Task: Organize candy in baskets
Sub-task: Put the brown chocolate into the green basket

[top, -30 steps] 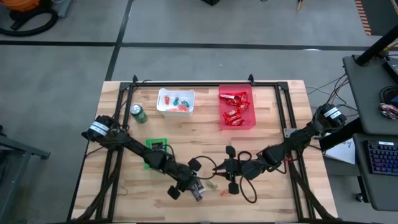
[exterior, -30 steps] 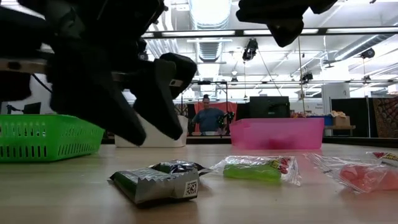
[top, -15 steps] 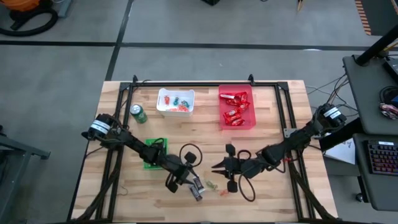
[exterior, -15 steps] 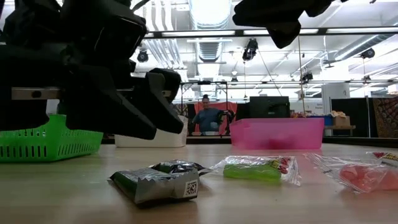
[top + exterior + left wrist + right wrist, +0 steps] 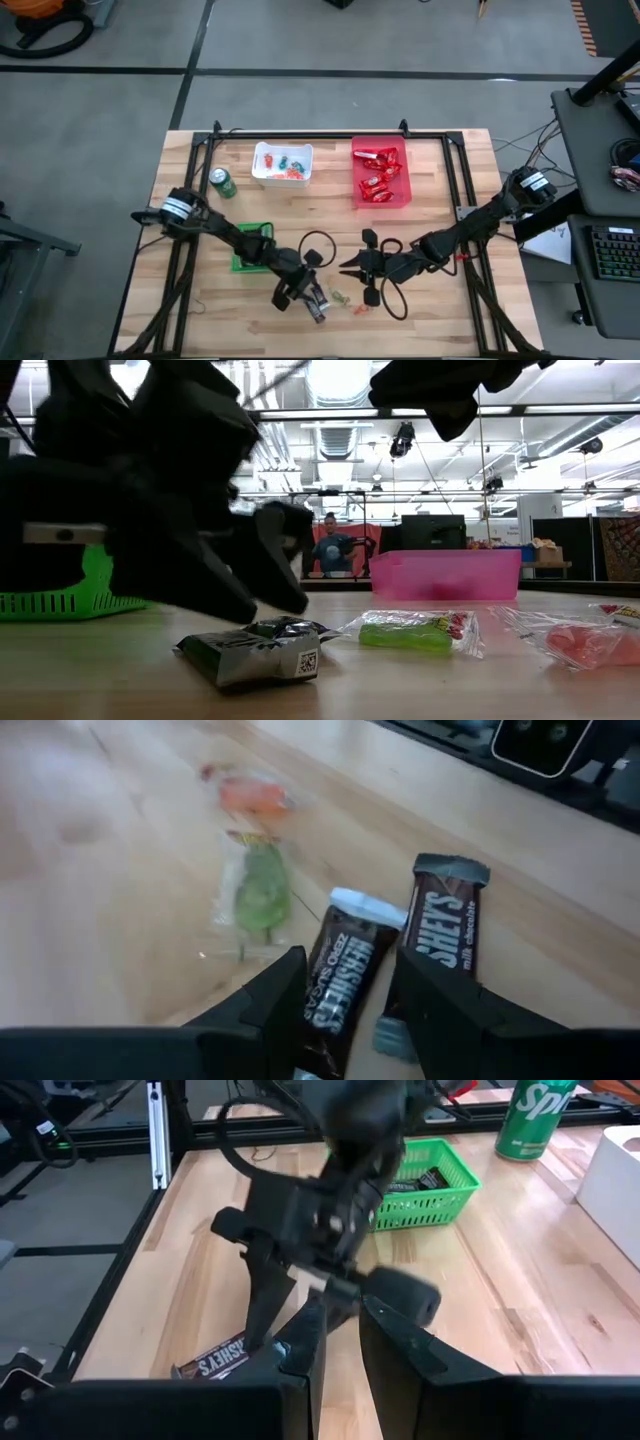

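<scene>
**Left claw low over two dark bars at the front of the counter**

While the left claw (image 5: 345, 1010) hangs low over the front middle of the counter (image 5: 440, 220), its two fingers (image 5: 265, 1005) stand apart and hold nothing. Between them lies one dark mini bar (image 5: 340, 980) with a silver end, and a second dark bar (image 5: 440, 925) lies just beside it, outside one finger. I cannot tell if the fingers touch the wrapper. Just beyond the bars lie a green sweet (image 5: 262, 890) in clear wrap and an orange sweet (image 5: 250, 792), both loose on the wood.

The right claw (image 5: 347, 268) waits near the left one, a little to the right, above the counter. Its fingers (image 5: 395, 1335) are almost together, with only a narrow gap, and they grasp nothing.

The green basket (image 5: 250, 248) stands left of the middle, partly under the left arm, and dark bars already lie inside it. The white basket (image 5: 282, 162) and the red basket (image 5: 380, 173) stand at the far side, well apart from both claws; the white one holds small coloured pieces and the red one holds red-wrapped bars. A green can (image 5: 221, 183) stands left of the white basket. The loose sweets are near the front edge, and bare wood is open between them and the far baskets.
</scene>
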